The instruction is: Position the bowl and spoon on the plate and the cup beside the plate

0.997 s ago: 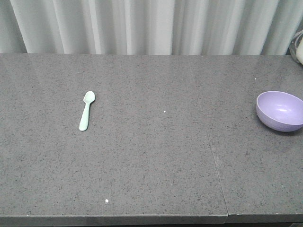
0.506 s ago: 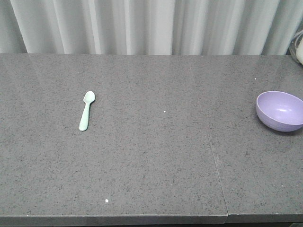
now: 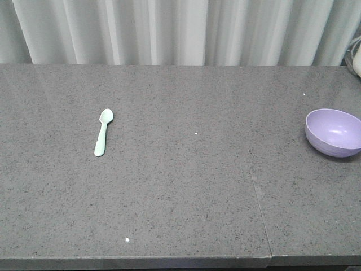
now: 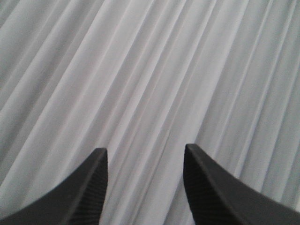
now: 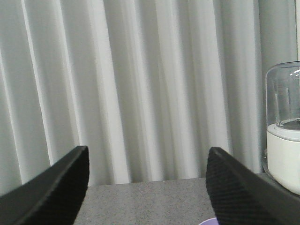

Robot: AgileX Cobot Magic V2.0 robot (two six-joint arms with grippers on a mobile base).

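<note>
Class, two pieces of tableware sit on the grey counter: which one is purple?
The bowl, at the right of the front view; the spoon, far to its left, is pale mint.

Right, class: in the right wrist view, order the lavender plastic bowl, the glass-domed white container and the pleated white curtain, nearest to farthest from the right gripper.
1. Lavender plastic bowl: rim sliver at the bottom edge, close by the right gripper.
2. Glass-domed white container: far right, standing farther back.
3. Pleated white curtain: behind the table, farthest.
</note>
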